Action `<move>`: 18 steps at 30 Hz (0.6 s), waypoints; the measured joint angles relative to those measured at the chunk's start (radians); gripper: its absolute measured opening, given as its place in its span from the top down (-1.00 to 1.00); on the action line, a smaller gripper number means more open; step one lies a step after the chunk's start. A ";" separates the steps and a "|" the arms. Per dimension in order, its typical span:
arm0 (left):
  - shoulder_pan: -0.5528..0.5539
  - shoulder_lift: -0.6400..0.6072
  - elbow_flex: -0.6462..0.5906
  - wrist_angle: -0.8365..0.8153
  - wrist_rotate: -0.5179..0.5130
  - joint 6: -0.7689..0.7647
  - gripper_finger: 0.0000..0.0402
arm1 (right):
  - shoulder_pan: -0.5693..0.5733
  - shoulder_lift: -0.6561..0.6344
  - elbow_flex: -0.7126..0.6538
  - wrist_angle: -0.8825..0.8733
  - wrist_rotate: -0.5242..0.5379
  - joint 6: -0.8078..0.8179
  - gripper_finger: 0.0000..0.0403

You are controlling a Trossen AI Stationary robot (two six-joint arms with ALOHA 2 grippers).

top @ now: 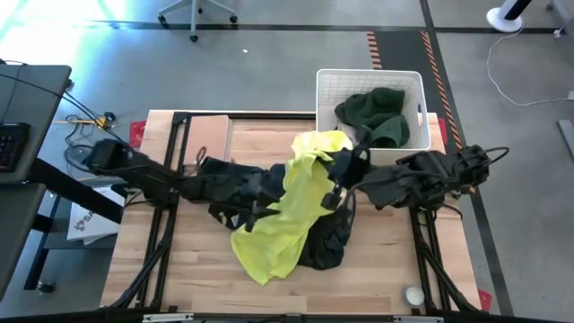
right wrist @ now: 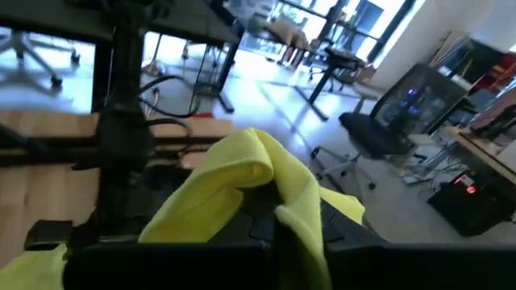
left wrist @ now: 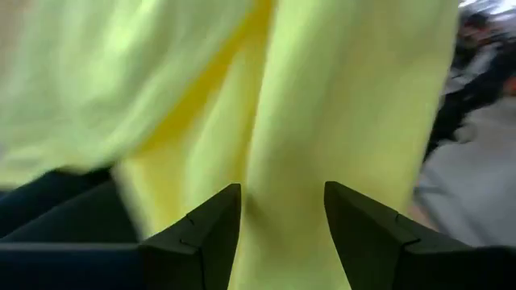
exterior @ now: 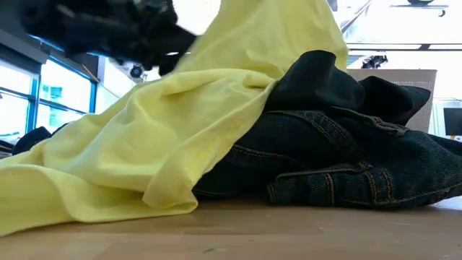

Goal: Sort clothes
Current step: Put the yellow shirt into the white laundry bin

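The neon yellow garment is raised at its far end and drapes down toward the table's near side over dark jeans and black clothes. My right gripper is shut on it at its upper right side. My left gripper is open, its fingers level just in front of the yellow cloth's left side. A dark green garment lies in the white basket. A small white-grey ball sits at the near right. My right gripper pinches a bunched fold of the yellow garment between its two fingers, several layers, with cloth puffed up above the fingers. That end is held above the table; the rest hangs slack, its lower end on the table. My left gripper: I cannot tell whether its open fingers touch the yellow cloth.
The white basket stands at the table's far right edge. A bare wooden table top shows at the near left. Black clothes lie under my left arm. Office chairs and desks stand beyond the table.
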 joint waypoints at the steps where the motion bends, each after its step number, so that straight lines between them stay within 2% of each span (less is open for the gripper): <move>1: 0.011 0.041 0.030 0.018 0.054 -0.003 0.10 | 0.000 0.001 -0.015 -0.003 -0.003 0.014 0.97; 4: 0.025 0.161 0.147 0.018 0.234 0.022 0.12 | 0.000 0.002 -0.071 -0.002 -0.025 0.059 0.97; 6: 0.018 0.235 0.237 0.019 0.319 0.047 0.19 | 0.000 0.002 -0.112 -0.001 -0.047 0.099 0.97; 8: 0.002 0.295 0.322 0.018 0.374 0.071 0.32 | 0.000 0.002 -0.161 -0.003 -0.071 0.139 0.97; 11: -0.015 0.331 0.411 0.002 0.437 0.110 0.64 | 0.002 0.002 -0.224 -0.025 -0.092 0.213 0.97; 13: -0.015 0.315 0.432 -0.024 0.448 0.129 0.88 | 0.017 0.002 -0.252 -0.051 -0.091 0.271 0.97; 14: -0.012 0.292 0.430 -0.049 0.439 0.136 0.94 | 0.026 0.002 -0.262 -0.071 -0.088 0.298 0.97; 18: 0.001 0.174 0.416 -0.199 0.287 0.213 0.96 | 0.078 0.002 -0.286 -0.100 -0.064 0.367 0.97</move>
